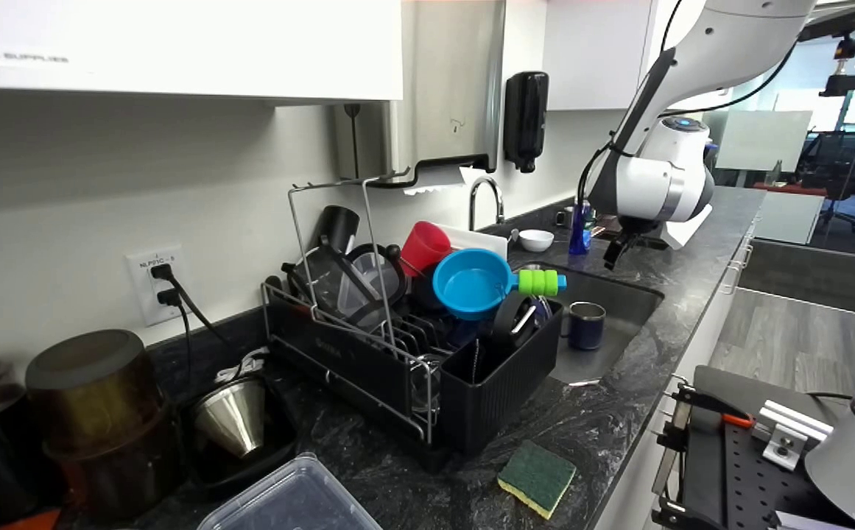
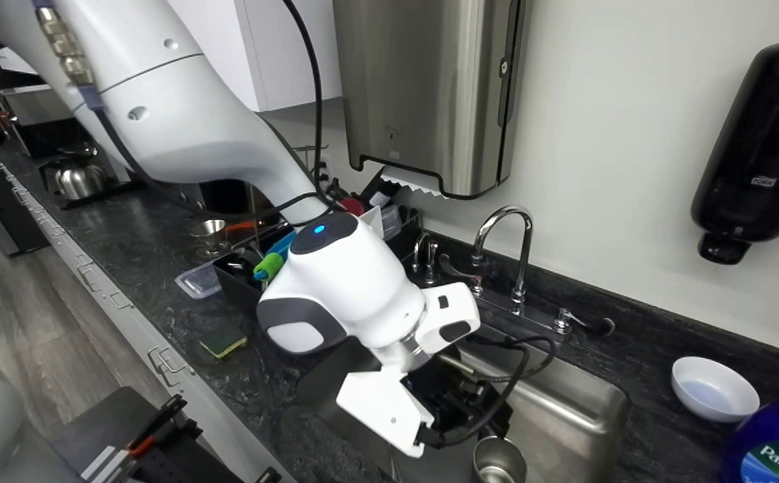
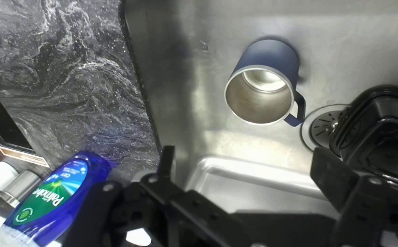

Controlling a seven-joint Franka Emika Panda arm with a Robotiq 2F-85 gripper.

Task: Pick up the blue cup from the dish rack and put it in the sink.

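Blue mug (image 3: 265, 80) upright in sink (image 3: 339, 48), upper half of wrist view, right of centre. Matte navy outside; bare steel around lip, pale and round; silvery metal inside, brownish tint along wall, bright shiny floor. Squared navy handle at lower right of mug there, just beside drain (image 3: 324, 128). In an exterior view, below and right of centre: same mug (image 1: 585, 327), handle on left side, steel band along top. Gripper (image 3: 244, 158) at bottom of wrist view, fingers spread wide, holding nothing, apart from mug. Black glossy container (image 3: 387, 133) at right edge, partly hiding drain. Palmolive bottle (image 3: 56, 202) at lower left, on counter (image 3: 82, 82) near sink. Dish rack (image 1: 339, 357) mid-frame in an exterior view, loaded, blue pan (image 1: 471, 283) with green grip toward right end.
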